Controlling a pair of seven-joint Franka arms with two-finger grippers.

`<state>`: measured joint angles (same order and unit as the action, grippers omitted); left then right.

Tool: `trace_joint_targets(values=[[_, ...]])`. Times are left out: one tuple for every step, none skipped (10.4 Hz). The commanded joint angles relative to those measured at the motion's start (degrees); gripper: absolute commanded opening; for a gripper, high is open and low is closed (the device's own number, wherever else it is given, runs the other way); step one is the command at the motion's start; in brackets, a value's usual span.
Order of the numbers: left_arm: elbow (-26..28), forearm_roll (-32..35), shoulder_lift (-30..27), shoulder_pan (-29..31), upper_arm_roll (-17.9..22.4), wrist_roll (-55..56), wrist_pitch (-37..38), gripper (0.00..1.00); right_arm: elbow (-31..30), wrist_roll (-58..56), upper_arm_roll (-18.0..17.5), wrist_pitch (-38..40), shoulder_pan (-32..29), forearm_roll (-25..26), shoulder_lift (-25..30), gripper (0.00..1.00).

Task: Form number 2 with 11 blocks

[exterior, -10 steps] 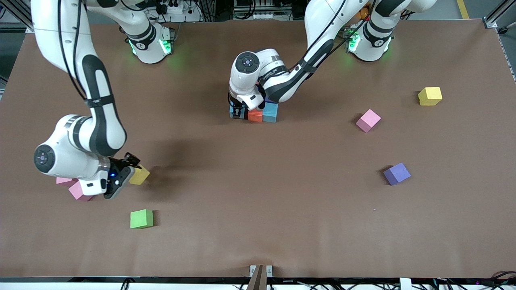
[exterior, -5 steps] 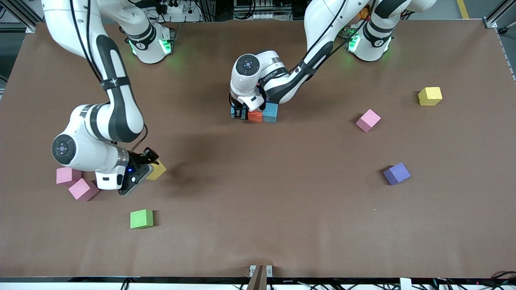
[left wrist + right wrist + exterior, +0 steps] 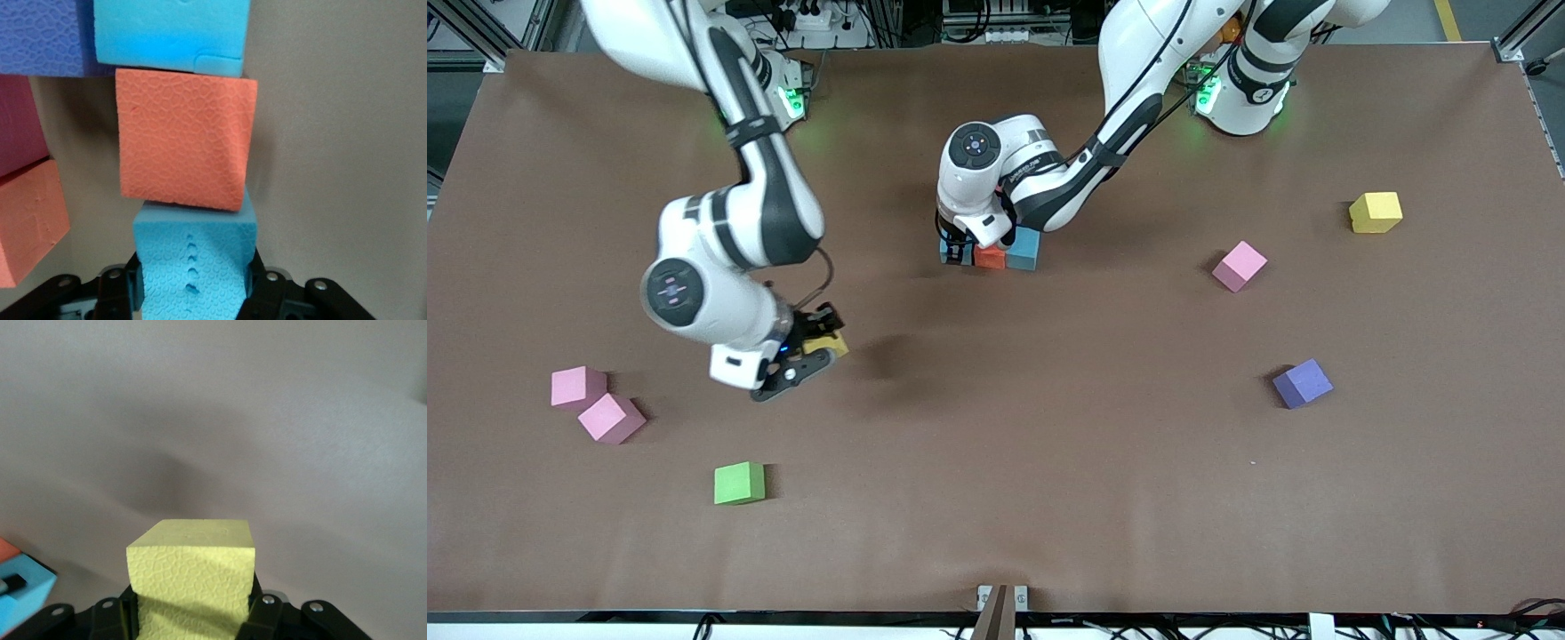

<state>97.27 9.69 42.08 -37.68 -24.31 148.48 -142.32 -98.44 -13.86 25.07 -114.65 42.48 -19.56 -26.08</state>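
Nearest the front camera a green block (image 3: 739,483) sits alone on the table (image 3: 996,498); a little farther, toward the right arm's end, two pink blocks (image 3: 596,404) lie touching, and toward the left arm's end a purple block (image 3: 1303,383) rests by itself. Over bare table between these and the build, the right gripper (image 3: 811,354) hangs in the air with its jaws clamped on a yellow block (image 3: 193,570), its shadow falling on the surface below. Farther again lie a loose pink block (image 3: 1240,266) and a second yellow block (image 3: 1375,212), well apart. The number 2 (image 3: 991,253) is only begun — a short cluster near the middle, with a light blue block (image 3: 170,30) and an orange block (image 3: 181,147) in a line, purple and crimson cubes beside them. The left gripper (image 3: 193,290) is down there, pinching another light blue block (image 3: 193,267) that touches the orange one. The risks, as I judge them: foam is light, so if the left fingers drag as they let go, the row could skew; and the right arm, bringing its cube in, could crowd the left arm or nudge the placed cubes — a loose pinch might also let the yellow cube twist.
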Motion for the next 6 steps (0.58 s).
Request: trace_joint_targets(values=[[0.6, 2.2, -0.1, 0.1, -0.1, 1.5, -0.7, 0.44, -1.1, 9.9, 3.1, 0.7, 4.1, 0.7, 1.3, 0.37], [0.7, 2.6, -0.1, 0.1, -0.1, 1.4, -0.7, 0.44, -1.1, 12.5, 3.1, 0.6, 4.2, 0.0, 1.4, 0.37], [0.9, 2.6, -0.1, 0.1, -0.1, 1.3, -0.7, 0.44, -1.1, 15.3, 3.1, 0.3, 4.3, -0.1, 1.4, 0.37], [0.9, 2.6, -0.1, 0.1, -0.1, 1.3, -0.6, 0.44, -1.1, 17.8, 3.1, 0.1, 4.3, -0.1, 1.3, 0.37], [1.0, 2.6, -0.1, 0.2, -0.1, 1.3, -0.6, 0.44, -1.1, 20.5, 3.0, 0.0, 4.4, -0.1, 1.1, 0.37], [1.0, 2.6, -0.1, 0.2, -0.1, 1.3, -0.6, 0.45, -1.1, 22.9, 3.0, -0.7, 5.2, -0.2, 0.9, 0.37]])
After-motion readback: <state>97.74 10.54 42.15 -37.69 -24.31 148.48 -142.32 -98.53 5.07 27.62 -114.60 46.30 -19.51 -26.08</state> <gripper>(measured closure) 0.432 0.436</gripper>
